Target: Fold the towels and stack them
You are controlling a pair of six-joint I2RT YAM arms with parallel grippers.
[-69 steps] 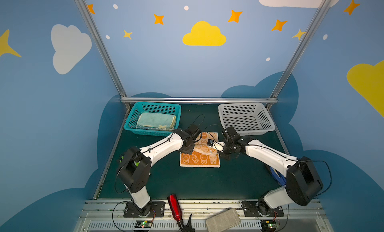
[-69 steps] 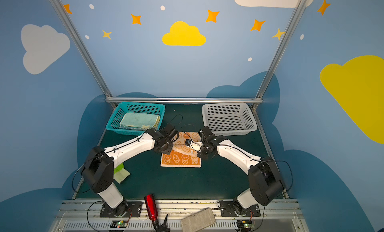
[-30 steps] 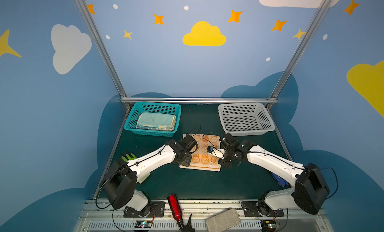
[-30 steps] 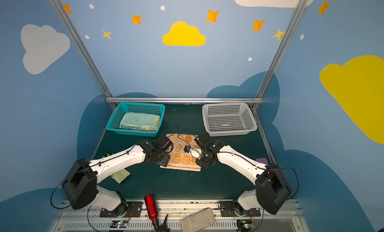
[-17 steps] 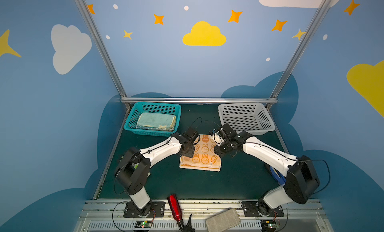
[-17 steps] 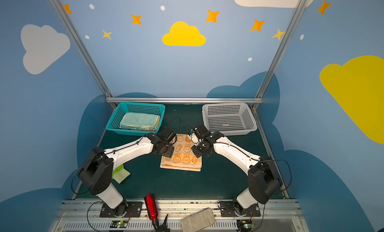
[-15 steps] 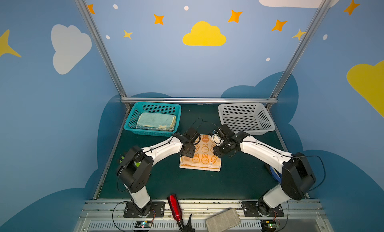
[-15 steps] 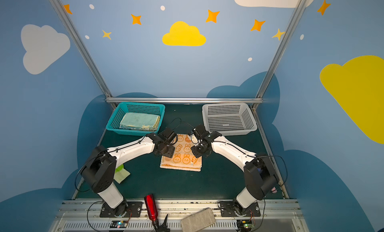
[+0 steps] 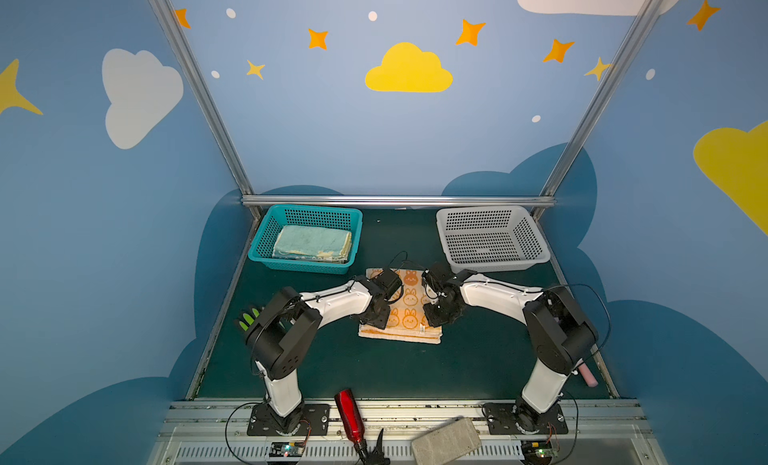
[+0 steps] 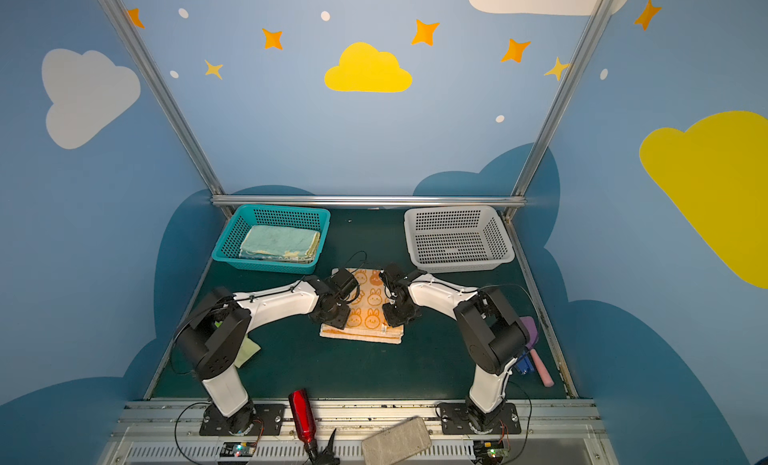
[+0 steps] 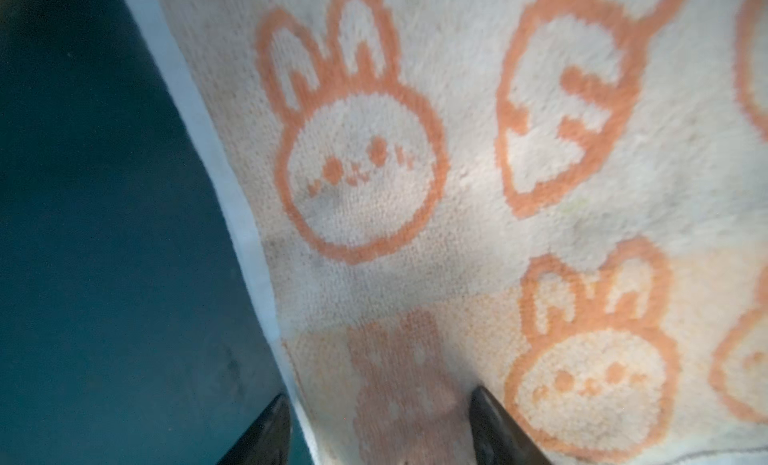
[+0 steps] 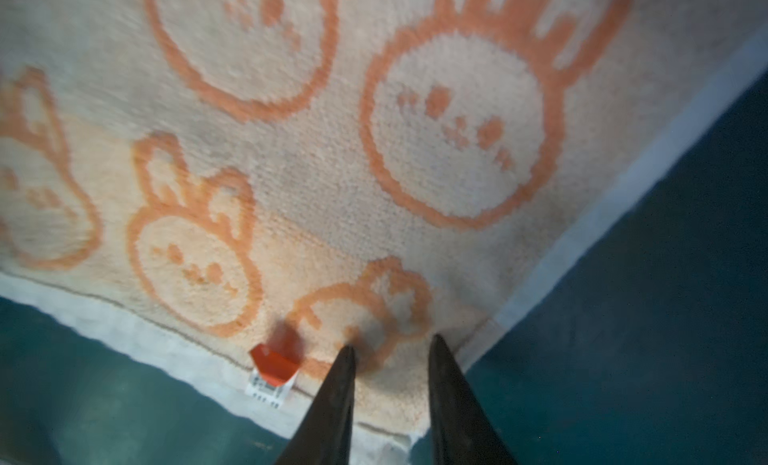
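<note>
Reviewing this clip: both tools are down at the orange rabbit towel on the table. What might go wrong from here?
1. The left tool straddles the orange towel's side edge, one fingertip over bare table; closing may catch only the hem and slip.
2. The right tool, jaws narrow, sits at the corner by the red label; it might pinch only the top layer, and uneven grips would probably skew the fold.

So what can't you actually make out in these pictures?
- Towel stack in the teal basket: both top views, its top towel hides how many lie below.
- Green glove: a top view, the left arm hides most.
- Label on the orange towel: right wrist view, print blurred and tiny.
</note>
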